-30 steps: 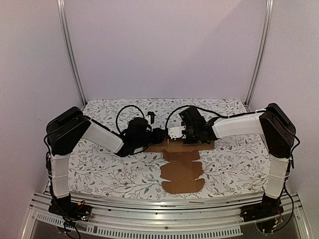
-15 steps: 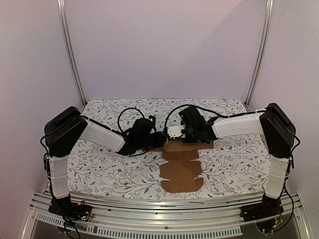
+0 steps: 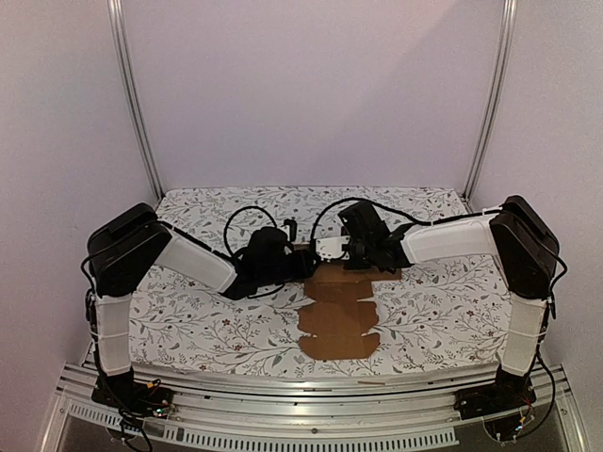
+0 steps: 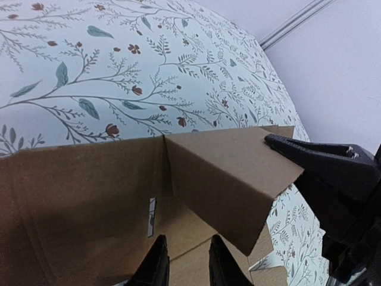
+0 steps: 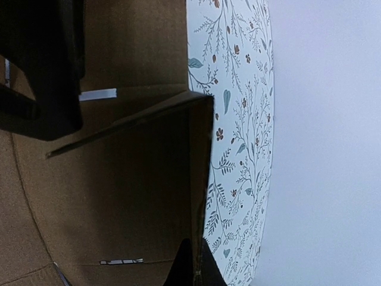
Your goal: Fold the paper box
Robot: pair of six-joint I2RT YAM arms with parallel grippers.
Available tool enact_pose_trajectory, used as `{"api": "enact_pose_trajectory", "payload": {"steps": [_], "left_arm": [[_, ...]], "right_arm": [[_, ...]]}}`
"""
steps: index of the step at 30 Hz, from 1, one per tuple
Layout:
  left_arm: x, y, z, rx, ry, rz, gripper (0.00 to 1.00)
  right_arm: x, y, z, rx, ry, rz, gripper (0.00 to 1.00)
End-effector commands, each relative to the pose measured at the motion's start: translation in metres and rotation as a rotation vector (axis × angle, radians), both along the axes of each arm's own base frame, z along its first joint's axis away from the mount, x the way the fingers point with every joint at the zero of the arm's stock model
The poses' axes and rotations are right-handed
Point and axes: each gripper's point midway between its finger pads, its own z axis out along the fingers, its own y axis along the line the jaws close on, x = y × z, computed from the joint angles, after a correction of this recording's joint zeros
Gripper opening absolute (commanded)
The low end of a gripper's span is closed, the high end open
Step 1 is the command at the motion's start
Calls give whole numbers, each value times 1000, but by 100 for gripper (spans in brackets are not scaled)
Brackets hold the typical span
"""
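Observation:
The paper box is a flat brown cardboard sheet on the floral table, with its far end folded up. In the left wrist view a side flap stands up from the sheet. My left gripper hovers open just over the sheet, with nothing between its fingers. My right gripper is shut on the edge of the raised far panel. Its black finger touches the flap's far corner. In the top view both grippers, left and right, meet at the sheet's far end.
The floral tablecloth covers the table between two metal posts and the pale back wall. Black cables loop over both wrists. The near table edge is a metal rail.
The sheet's far end has risen off the table, and the sheet has slid slightly left and away from the near edge. My left gripper has moved further over the sheet.

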Motion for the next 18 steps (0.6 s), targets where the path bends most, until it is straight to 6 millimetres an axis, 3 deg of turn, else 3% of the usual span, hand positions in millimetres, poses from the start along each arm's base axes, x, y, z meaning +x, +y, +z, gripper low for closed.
{"api": "enact_pose_trajectory", "payload": {"steps": [1, 9, 13, 18], "left_arm": [[-7, 14, 9, 19, -24, -19, 24], [-26, 68, 41, 128, -123, 26, 33], [-29, 102, 35, 195, -143, 105, 44], [-24, 132, 29, 227, -154, 183, 49]], "right_arm": [[4, 3, 26, 9, -135, 24, 0], [19, 8, 63, 81, -365, 27, 0], [16, 8, 77, 126, -455, 40, 0], [3, 4, 67, 111, -528, 71, 0]]}}
